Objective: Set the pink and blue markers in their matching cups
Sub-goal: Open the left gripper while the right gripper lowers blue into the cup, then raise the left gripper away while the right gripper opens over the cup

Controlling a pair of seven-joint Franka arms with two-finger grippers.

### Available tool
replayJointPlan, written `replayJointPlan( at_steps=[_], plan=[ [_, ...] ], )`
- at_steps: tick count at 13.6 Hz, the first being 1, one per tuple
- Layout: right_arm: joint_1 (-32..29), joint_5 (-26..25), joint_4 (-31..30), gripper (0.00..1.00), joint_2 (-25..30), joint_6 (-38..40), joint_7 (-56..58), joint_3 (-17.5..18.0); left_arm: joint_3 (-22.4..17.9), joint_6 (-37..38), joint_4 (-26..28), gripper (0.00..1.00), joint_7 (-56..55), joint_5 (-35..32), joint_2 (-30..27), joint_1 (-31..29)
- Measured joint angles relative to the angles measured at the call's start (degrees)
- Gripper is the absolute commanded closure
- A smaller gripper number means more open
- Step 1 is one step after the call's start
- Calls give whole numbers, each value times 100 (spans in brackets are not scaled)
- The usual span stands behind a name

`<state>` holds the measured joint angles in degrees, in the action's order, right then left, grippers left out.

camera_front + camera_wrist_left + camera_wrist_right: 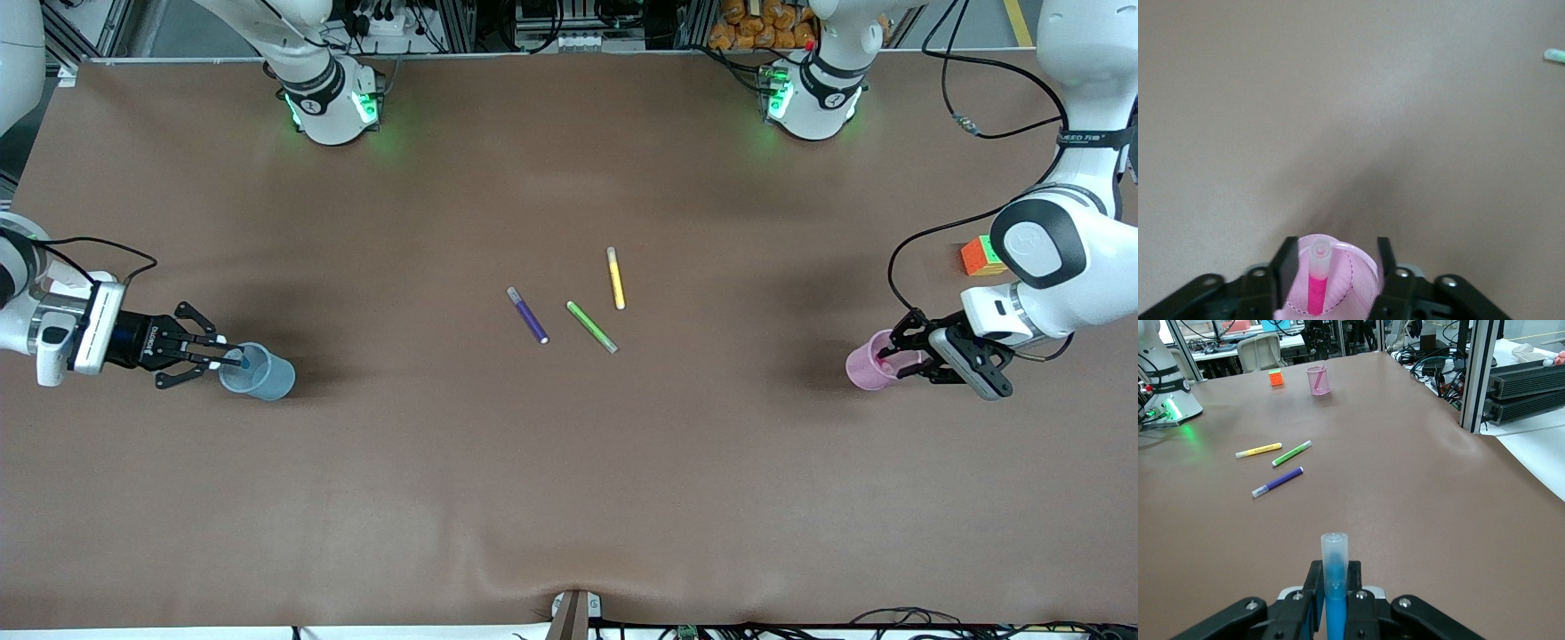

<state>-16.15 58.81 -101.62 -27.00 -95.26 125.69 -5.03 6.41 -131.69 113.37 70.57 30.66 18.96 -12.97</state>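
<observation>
The pale pink cup (862, 366) stands at the left arm's end of the table. The pink marker (1317, 280) stands inside it, pale end up. My left gripper (905, 357) is open over the cup's mouth, its fingers (1286, 267) on either side of the marker without touching it. The light blue cup (265, 378) stands at the right arm's end. My right gripper (212, 357) is shut on the blue marker (1334, 577), whose end (242, 360) reaches over the blue cup's mouth. The blue cup is hidden in the right wrist view; the pink cup (1317, 380) shows there.
A dark purple pen (528, 315), a green pen (592, 326) and a yellow pen (615, 277) lie in the middle of the table. An orange and green cube (981, 256) sits farther from the front camera than the pink cup.
</observation>
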Motion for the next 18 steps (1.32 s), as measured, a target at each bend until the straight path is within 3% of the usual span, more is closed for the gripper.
replayJointPlan(
  at_steps=[3, 5, 6, 7, 8, 12, 18],
  plan=[
    [-62, 0, 0, 98, -73, 40, 43, 0, 0, 701, -600, 0, -594, -91, -19, 3],
    [-127, 0, 0, 96, -143, 82, 193, 0, 0, 1087, -1033, 0, -1296, -492, -58, 5],
    [-157, 0, 1, 82, -183, 89, 288, 0, 1, 1303, -1241, 0, -1683, -686, -88, 9],
    [-178, 0, 1, 25, -218, 91, 344, 0, 3, 1581, -1481, 0, -2105, -887, -119, 15],
    [-192, 0, 2, 0, -242, 92, 372, 0, 7, 1916, -1750, 0, -2541, -1095, -155, 22],
    [-231, 0, 6, 0, -280, 106, 400, 0, 21, 3134, -2733, 0, -4401, -1748, -246, 205],
    [-245, 3, 138, 0, -284, 155, -51, 58, 38, 3877, -3159, 0, -6094, -2537, -252, 736]
  ],
)
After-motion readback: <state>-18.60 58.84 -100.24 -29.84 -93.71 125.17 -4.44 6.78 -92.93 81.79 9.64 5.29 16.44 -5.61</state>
